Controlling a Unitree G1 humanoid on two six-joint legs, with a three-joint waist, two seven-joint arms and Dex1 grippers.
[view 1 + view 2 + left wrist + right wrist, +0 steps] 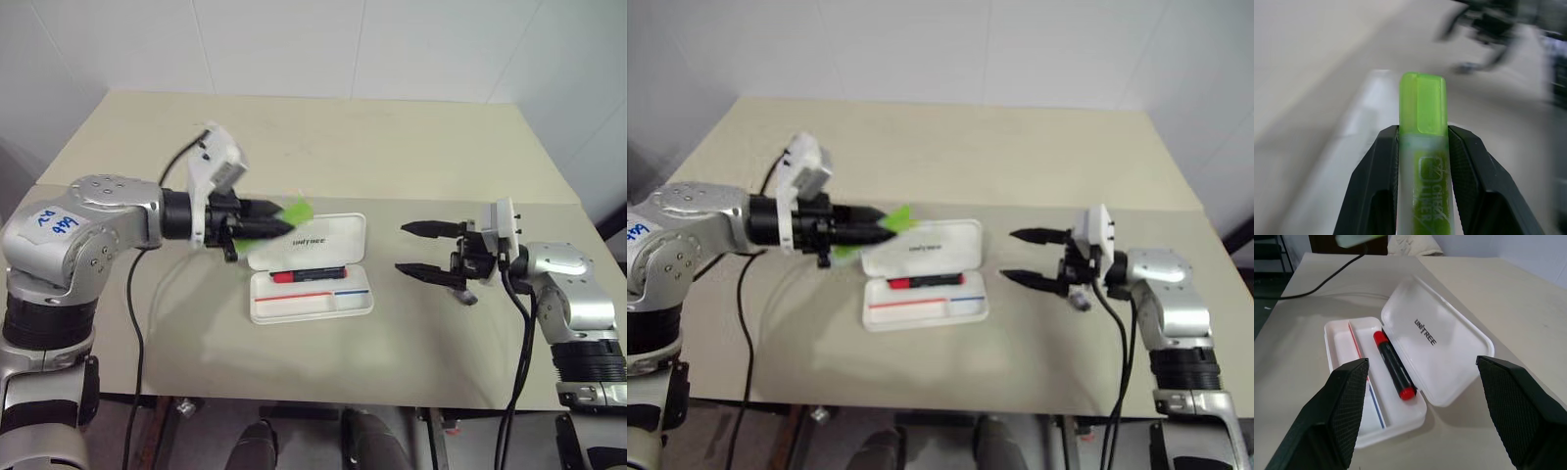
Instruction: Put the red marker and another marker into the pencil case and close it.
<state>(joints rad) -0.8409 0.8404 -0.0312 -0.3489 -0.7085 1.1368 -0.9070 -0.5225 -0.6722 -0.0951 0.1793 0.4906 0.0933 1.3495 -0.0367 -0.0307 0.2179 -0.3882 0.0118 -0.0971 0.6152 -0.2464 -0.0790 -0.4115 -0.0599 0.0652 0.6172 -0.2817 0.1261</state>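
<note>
The white pencil case (312, 311) lies open in the middle of the table, its lid (323, 240) tilted back with black lettering on it. The red marker (309, 275) rests inside the tray along the hinge side. My left gripper (284, 219) hovers above the table just left of the lid, pointing right, shut on the light-green highlighter (1422, 147), whose green end (296, 211) sticks out past the fingers (1378, 166). My right gripper (402, 248) stands open to the right of the case, pointing at it, with nothing between its fingers (1347, 401).
A small grey piece (469, 297) shows just below the right gripper's base. A black cable (132, 313) hangs from the left arm over the table's front left. The beige table (392, 147) runs back to a white wall.
</note>
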